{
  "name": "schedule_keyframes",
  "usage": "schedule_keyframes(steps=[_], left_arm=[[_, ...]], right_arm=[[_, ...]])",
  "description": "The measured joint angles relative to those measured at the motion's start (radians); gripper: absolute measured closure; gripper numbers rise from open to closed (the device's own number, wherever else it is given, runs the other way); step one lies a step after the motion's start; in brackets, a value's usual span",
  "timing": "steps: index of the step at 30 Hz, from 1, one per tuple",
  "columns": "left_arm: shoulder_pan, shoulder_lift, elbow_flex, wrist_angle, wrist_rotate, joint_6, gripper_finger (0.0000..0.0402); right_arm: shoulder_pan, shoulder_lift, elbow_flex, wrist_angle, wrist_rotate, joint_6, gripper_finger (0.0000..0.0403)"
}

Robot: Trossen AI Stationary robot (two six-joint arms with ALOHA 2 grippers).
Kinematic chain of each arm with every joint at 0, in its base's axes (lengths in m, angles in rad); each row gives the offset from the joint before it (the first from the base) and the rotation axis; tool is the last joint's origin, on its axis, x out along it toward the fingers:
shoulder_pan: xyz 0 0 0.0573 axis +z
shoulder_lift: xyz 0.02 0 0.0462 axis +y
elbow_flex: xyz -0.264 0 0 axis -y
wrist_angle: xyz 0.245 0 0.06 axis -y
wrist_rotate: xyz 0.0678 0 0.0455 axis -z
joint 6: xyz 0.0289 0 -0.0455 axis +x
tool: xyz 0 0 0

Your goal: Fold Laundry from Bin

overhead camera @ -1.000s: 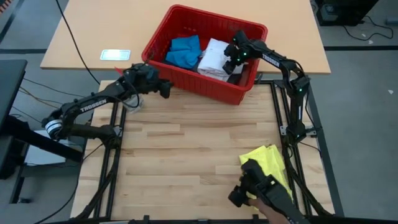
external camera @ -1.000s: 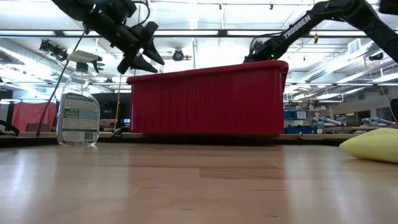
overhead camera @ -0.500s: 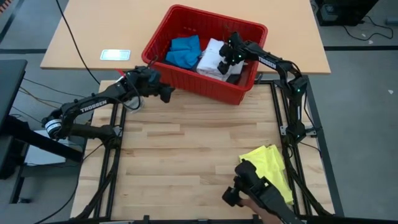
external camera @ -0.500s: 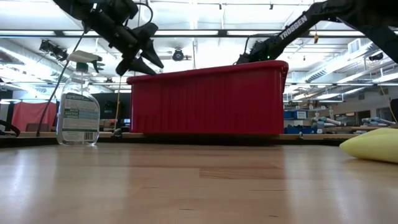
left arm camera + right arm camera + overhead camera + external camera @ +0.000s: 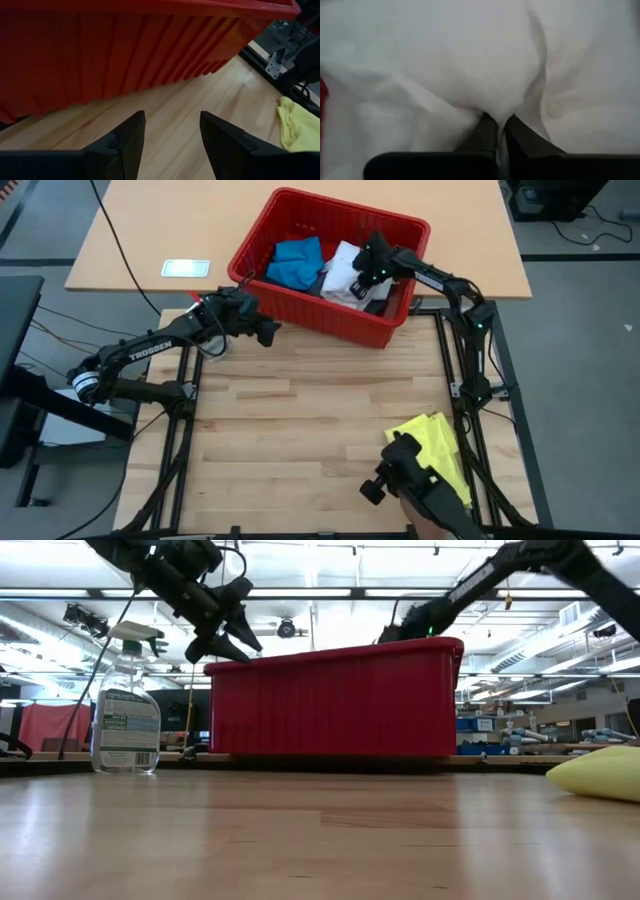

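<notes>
The red bin (image 5: pixel 330 330) stands at the table's far edge. In it lie a blue piece (image 5: pixel 298 260), a white shirt (image 5: pixel 340 272) and a dark piece (image 5: pixel 380 305). My right gripper (image 5: pixel 362 277) reaches down into the bin and is shut on the white shirt (image 5: pixel 470 65). My left gripper (image 5: pixel 270 332) hovers open, just outside the bin's near wall (image 5: pixel 125 50) at its left end, above the table, with nothing between its fingers. The yellow T-shirt (image 5: pixel 435 445) lies folded near the table's near right corner. My right gripper pinches a raised fold of the white shirt (image 5: pixel 497 107) between its two fingers (image 5: pixel 482 135), slanting down from the table's right side. The cloth bulges over the fingertips and hides how many layers they have. The shirt lies in the bin.
A spray bottle (image 5: pixel 212 345) stands left of the bin, below my left arm. A small white device (image 5: pixel 186 268) lies on the tan table behind. A dark hand-held device (image 5: pixel 410 480) hangs over the near edge beside the yellow T-shirt. Bare wood spreads across the middle.
My right gripper has shifted a little toward the bin's left over the white shirt, tipped, opened wide and then shut on a fold of it. The dark device at the near edge has moved about beside the yellow T-shirt.
</notes>
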Motion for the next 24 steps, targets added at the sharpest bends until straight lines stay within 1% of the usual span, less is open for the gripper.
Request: schedule_keyframes(steps=[6,8,10,14,19,21,24], left_arm=[[0.000,-0.020,0.000,0.001,0.031,0.024,0.0208],[0.000,-0.041,0.000,0.002,0.031,0.035,0.0208],[0.000,-0.066,0.000,0.002,0.036,0.046,0.0208],[0.000,-0.133,0.000,0.004,0.080,0.075,0.0208],[-0.036,-0.197,0.000,0.014,0.166,0.154,0.0208],[-0.058,-0.213,0.000,0.020,0.182,0.173,0.0208],[-0.094,-0.224,0.000,0.019,0.185,0.183,0.0208]], right_arm=[[0.018,-0.189,0.041,-0.011,0.008,0.014,0.0383],[0.037,-0.266,0.049,-0.010,-0.020,0.027,0.0383],[0.057,-0.341,0.056,-0.011,-0.086,0.043,0.0383],[0.112,-0.495,0.060,0.005,-0.285,0.069,0.0384],[0.234,-0.634,0.060,0.006,-0.495,0.123,0.0384],[0.296,-0.673,0.060,-0.005,-0.534,0.154,0.0385],[0.397,-0.706,0.062,-0.082,-0.547,0.195,0.0385]])
